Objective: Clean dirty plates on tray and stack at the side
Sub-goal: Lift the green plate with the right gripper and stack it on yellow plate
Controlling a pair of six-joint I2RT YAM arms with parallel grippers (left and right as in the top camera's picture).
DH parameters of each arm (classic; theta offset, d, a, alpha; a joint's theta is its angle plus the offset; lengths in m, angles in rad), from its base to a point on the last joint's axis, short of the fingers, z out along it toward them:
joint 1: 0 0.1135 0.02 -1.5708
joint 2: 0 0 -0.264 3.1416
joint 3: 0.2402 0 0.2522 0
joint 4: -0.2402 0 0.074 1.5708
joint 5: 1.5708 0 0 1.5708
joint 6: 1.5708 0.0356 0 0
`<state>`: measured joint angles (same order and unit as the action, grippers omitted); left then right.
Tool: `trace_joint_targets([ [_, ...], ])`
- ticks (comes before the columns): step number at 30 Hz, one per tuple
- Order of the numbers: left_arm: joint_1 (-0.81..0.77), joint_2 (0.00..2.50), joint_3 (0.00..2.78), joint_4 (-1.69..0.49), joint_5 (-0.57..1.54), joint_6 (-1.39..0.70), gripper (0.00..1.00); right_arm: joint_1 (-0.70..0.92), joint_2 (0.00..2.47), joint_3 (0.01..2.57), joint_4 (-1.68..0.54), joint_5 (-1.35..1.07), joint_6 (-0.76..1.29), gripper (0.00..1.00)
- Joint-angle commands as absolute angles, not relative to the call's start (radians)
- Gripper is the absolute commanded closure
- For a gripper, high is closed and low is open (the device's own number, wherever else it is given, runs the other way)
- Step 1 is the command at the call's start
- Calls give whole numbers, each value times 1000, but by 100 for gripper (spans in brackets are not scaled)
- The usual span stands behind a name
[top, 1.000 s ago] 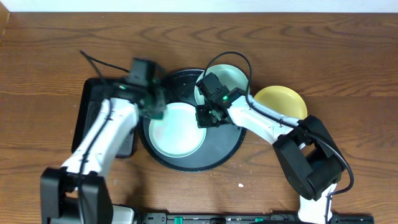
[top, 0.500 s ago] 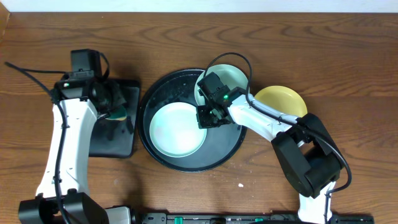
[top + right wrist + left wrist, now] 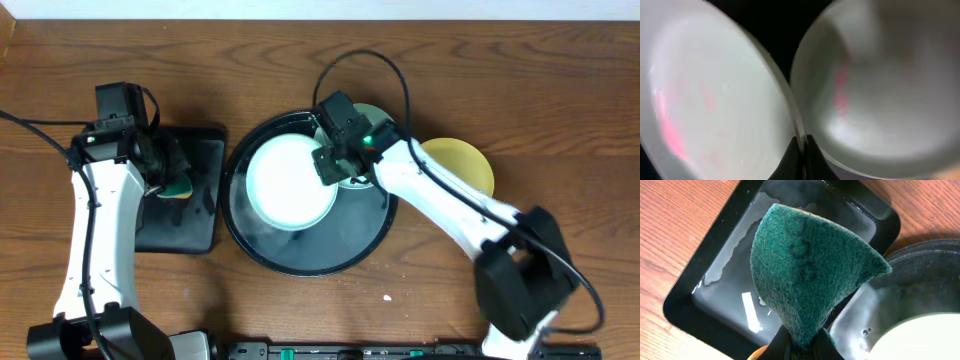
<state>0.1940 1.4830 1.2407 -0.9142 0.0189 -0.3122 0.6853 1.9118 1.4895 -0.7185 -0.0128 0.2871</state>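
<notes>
My right gripper is shut on the right rim of a pale mint-green plate and holds it lifted over the round black tray. In the right wrist view the fingers pinch that plate's rim. A second mint-green plate lies beside it; in the overhead view it is mostly hidden by my arm. The pale yellow plate rests on the table to the right. My left gripper is shut on a green scouring sponge over the rectangular tray.
A rectangular black tray with water in it stands left of the round tray. The round tray's edge shows at the right of the left wrist view. A small white speck lies on the wooden table.
My right gripper has lifted the mint-green plate off the tray floor and carried it up and back. My left gripper has left the plate and gone to the rectangular tray with the sponge.
</notes>
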Motion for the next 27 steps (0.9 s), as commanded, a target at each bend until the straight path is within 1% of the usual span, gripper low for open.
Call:
trace_joint_targets([
  [1,195,1476,1259,-916,7,-293,93,748,1816,1525,-727,302,126,99],
  [7,195,1476,1259,-916,7,-293,93,842,1767,1525,-698,578,72,99],
  [8,195,1476,1259,-916,7,-293,92,881,1761,1525,-676,692,40,99],
  [14,195,1476,1259,-915,7,-293,93,1017,1760,1525,-564,1002,-115,99],
  [21,195,1476,1259,-915,7,-293,93,1097,1760,1525,-393,1236,-247,99],
  [27,195,1476,1259,-916,7,-293,93,1103,1760,1525,-218,1305,-408,99],
])
